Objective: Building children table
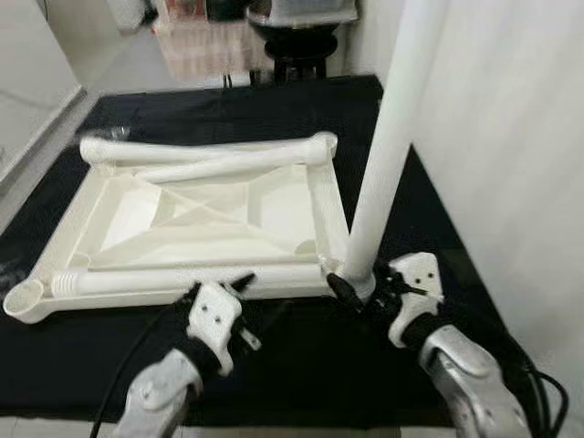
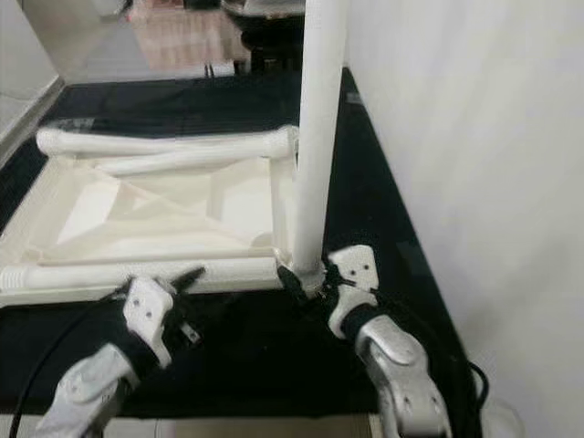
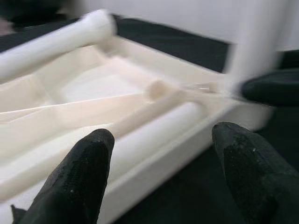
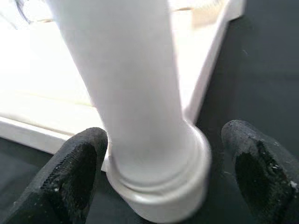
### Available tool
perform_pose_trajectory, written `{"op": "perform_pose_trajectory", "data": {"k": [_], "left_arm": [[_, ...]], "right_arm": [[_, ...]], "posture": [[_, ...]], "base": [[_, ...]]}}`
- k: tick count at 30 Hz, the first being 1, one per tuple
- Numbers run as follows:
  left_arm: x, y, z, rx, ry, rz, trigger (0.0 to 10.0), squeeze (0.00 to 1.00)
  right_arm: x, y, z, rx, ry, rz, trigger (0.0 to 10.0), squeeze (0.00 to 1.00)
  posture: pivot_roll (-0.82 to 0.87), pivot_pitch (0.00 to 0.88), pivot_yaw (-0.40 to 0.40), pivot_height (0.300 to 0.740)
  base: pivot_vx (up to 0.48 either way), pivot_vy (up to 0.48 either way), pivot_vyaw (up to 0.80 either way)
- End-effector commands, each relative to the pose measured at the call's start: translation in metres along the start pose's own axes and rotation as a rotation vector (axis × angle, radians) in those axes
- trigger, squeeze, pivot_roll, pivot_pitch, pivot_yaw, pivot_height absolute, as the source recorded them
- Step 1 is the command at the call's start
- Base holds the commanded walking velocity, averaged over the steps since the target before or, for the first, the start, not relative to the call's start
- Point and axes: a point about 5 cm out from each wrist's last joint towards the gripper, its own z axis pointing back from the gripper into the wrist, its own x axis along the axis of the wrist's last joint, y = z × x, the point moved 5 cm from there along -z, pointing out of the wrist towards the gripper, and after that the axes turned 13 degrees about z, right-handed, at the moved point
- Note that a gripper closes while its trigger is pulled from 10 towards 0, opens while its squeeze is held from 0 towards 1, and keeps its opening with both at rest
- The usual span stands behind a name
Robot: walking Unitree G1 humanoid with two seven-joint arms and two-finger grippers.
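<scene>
Nearest, the right claw (image 1: 358, 290) is sitting with its fingers spread on either side of the base of the upright white leg (image 1: 383, 146), while the left claw (image 1: 222, 290) is hovering open at the near edge of the upturned white table top (image 1: 196, 219). The top is lying on a black mat (image 1: 274, 109), holding loose legs (image 1: 210, 151) in its hollow, with bare mat beyond.

A black mat (image 1: 274, 356) covers a table and carries everything. On it lies a white plastic tabletop (image 1: 196, 219), upside down, its ribbed underside facing up. One white leg (image 1: 383, 137) stands upright at the tabletop's near right corner. Three more white legs lie on the frame: one (image 1: 205, 149) along the far edge, another (image 1: 224, 166) just beside it, a third (image 1: 182, 278) along the near edge.
</scene>
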Motion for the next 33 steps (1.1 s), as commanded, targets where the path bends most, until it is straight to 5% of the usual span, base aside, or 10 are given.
{"op": "perform_pose_trajectory", "data": {"k": [1, 10, 13, 14, 16, 17, 26, 29, 33], "left_arm": [[-0.006, 0.009, 0.004, 0.060, 0.026, -0.017, 10.0, 0.00], [-0.006, 0.021, 0.005, 0.138, 0.039, -0.069, 10.0, 0.00], [-0.005, 0.024, 0.006, 0.173, 0.044, -0.149, 10.0, 0.00], [-0.004, 0.024, 0.006, 0.186, 0.043, -0.178, 10.0, 0.00], [-0.004, 0.024, 0.006, 0.186, 0.043, -0.178, 10.0, 0.00], [-0.004, 0.025, 0.006, 0.193, 0.044, -0.190, 10.0, 0.00], [-0.007, 0.009, -0.002, 0.075, 0.063, -0.083, 10.0, 0.00], [-0.008, -0.012, 0.000, -0.070, 0.075, 0.047, 10.0, 0.00], [-0.007, -0.015, 0.000, -0.095, 0.078, 0.036, 10.0, 0.00]], "right_arm": [[0.008, 0.004, 0.009, 0.022, -0.043, -0.005, 10.0, 1.00], [0.004, 0.004, 0.023, -0.007, -0.050, -0.034, 10.0, 1.00], [0.003, 0.008, 0.021, -0.020, -0.056, -0.057, 10.0, 0.99], [0.004, 0.011, 0.021, -0.010, -0.063, -0.064, 10.0, 0.53], [0.004, 0.011, 0.021, -0.010, -0.063, -0.064, 10.0, 0.53], [0.005, 0.013, 0.021, -0.002, -0.072, -0.072, 10.0, 0.00], [0.016, 0.015, 0.011, 0.116, -0.120, -0.018, 10.0, 0.00], [0.014, 0.021, 0.008, 0.352, -0.093, 0.122, 10.0, 0.00], [0.012, 0.007, 0.005, 0.383, -0.069, 0.190, 10.0, 0.00]], "posture": [[-0.08, 0.160, 0.038, 0.740], [-0.09, 0.158, 0.047, 0.740], [-0.09, 0.154, 0.048, 0.740], [-0.09, 0.154, 0.048, 0.740], [-0.09, 0.154, 0.048, 0.740], [-0.09, 0.154, 0.046, 0.740], [-0.09, 0.152, 0.054, 0.740], [-0.09, 0.150, 0.056, 0.740], [-0.08, 0.149, 0.058, 0.740]], "base": [[0.000, 0.000, 0.00], [0.000, 0.000, 0.00], [0.000, 0.000, 0.00], [0.000, 0.000, 0.00], [0.000, 0.000, 0.00], [0.000, 0.000, 0.00], [0.000, 0.000, 0.00], [0.000, 0.000, 0.00], [0.000, 0.000, 0.00]]}}
